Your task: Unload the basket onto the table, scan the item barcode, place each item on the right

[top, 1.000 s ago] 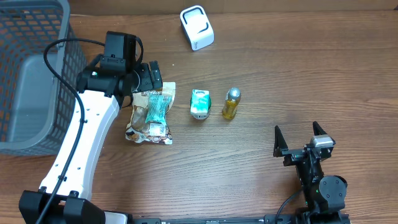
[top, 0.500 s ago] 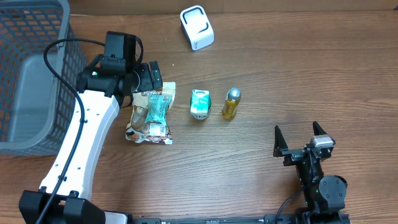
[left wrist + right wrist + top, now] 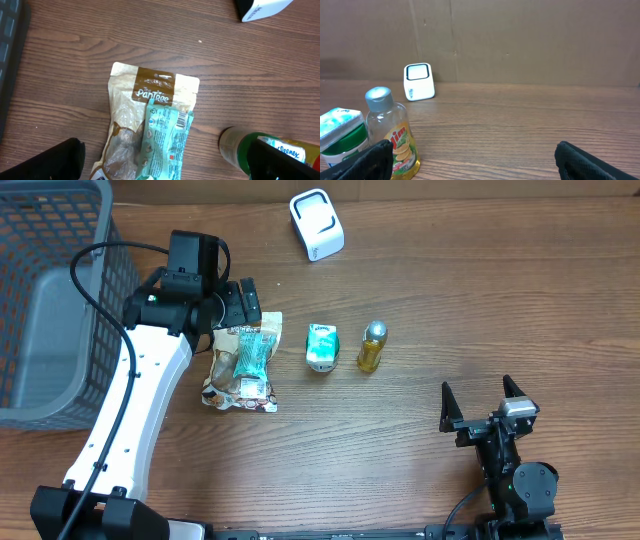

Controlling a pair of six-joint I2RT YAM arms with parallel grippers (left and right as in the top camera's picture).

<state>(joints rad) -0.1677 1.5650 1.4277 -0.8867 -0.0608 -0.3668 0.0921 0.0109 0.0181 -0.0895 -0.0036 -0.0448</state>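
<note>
Teal packet [image 3: 165, 135] flat atop brown pouch [image 3: 155, 82] (Pantree label); white scanner [image 3: 316, 224] well apart, upright.

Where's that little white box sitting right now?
In the overhead view the white box stands alone near the top, just left of centre, beyond the green tub and the yellow bottle, touching neither.

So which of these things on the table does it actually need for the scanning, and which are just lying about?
For the job (my guess):
- white box, likely the scanner
- teal packet, lying on the brown pouch

Lying about for now:
- green-capped tub
- yellow bottle
- grey basket
</note>
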